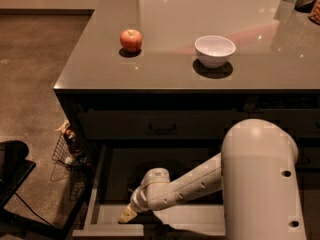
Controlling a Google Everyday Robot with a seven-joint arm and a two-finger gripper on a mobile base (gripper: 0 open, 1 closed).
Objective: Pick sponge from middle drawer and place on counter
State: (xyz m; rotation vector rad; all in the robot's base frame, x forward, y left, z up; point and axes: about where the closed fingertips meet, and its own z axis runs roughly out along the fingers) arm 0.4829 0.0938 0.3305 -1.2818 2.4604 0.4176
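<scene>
Evidently early: the gripper (127,215) hangs low inside the middle drawer (95,189), near its front wall. Whether it grips anything, I cannot tell. No sponge shows there, nor on the counter (170,69) above the drawer.

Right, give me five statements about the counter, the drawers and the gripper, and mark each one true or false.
1. The red apple sits on the counter, left of the white bowl. True.
2. The white bowl is inside the middle drawer. False: it stands on the counter.
3. The gripper is down in the open middle drawer, near its front left corner. True.
4. A sponge lies on the counter, touching the apple. False: nothing touches the apple; the nearest thing to it is the bowl.
5. The drawer front with the bar handle is pulled out. False: it is shut, and only the middle drawer below it is open.
</scene>
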